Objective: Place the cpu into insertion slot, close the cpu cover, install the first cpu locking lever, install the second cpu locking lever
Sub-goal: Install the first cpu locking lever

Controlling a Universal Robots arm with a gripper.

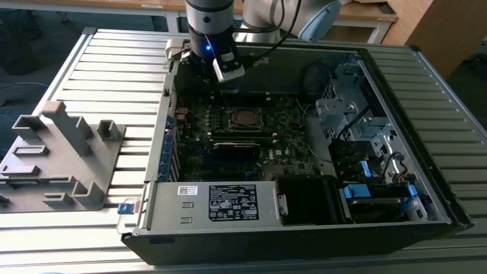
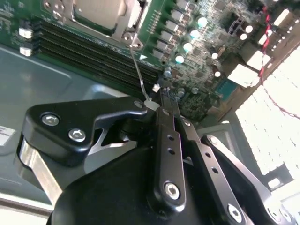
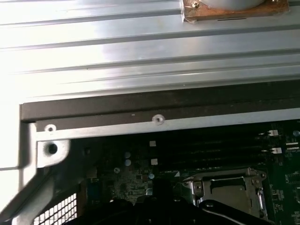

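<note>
Claw [image 2: 151, 106] fingers together, holding nothing. Open computer case [image 1: 304, 245] holds motherboard [image 1: 285, 157]; cpu [image 2: 96, 9] sits in insertion slot [image 1: 245, 118] under cpu cover [image 2: 132, 17].

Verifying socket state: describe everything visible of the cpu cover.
The cpu cover is a thin silvery metal frame with a square window. It lies flat, apparently closed, on the green motherboard beside the long black memory slots. The dull grey top of the cpu shows through its window. A thin wire lever runs from its corner toward the claw.
</note>
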